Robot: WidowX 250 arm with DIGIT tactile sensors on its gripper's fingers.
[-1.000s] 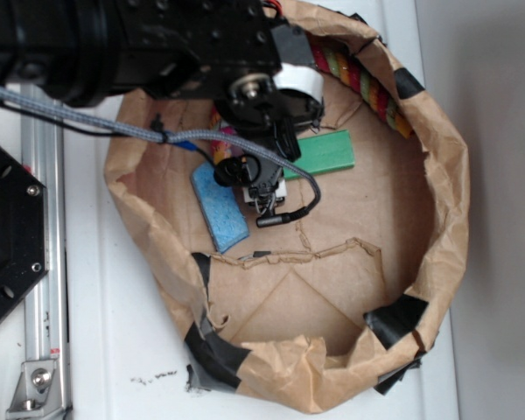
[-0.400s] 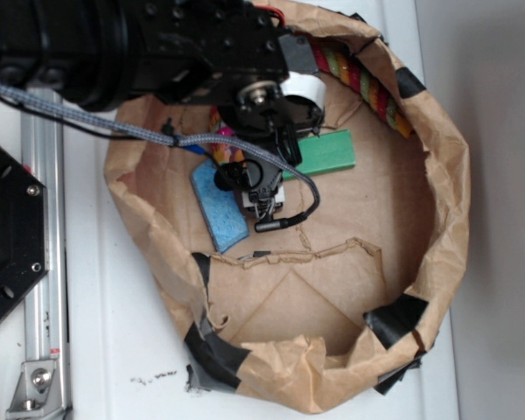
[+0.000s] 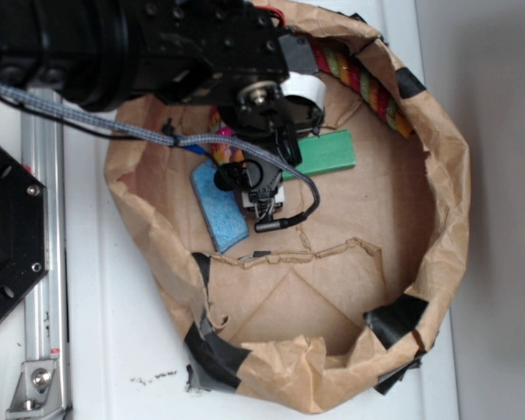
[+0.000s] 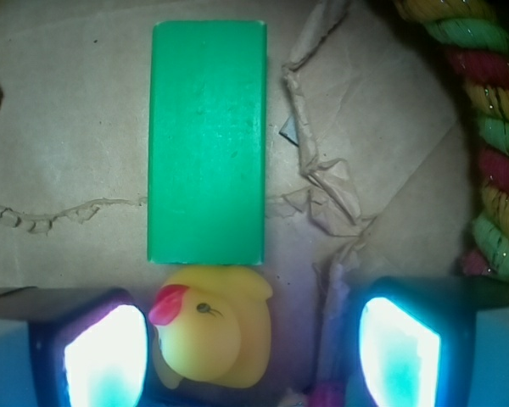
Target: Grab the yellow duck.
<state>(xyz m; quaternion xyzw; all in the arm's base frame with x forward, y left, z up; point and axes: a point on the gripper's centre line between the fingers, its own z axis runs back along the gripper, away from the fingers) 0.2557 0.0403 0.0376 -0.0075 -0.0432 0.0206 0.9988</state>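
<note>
In the wrist view the yellow duck lies between my gripper's fingers, red beak pointing at the left pad. A wide gap separates it from the right pad. The jaws stand open around the duck. Its far side touches the end of the green block. In the exterior view the gripper reaches down inside the paper bag, and the arm hides the duck.
A blue sponge lies left of the gripper and the green block to its right. A multicoloured striped rope runs along the bag's far wall. A metal rail stands outside on the left.
A second ago the arm's wrist shifted slightly to the right and lower in the exterior view; since 0.4 s ago nothing has visibly moved.
</note>
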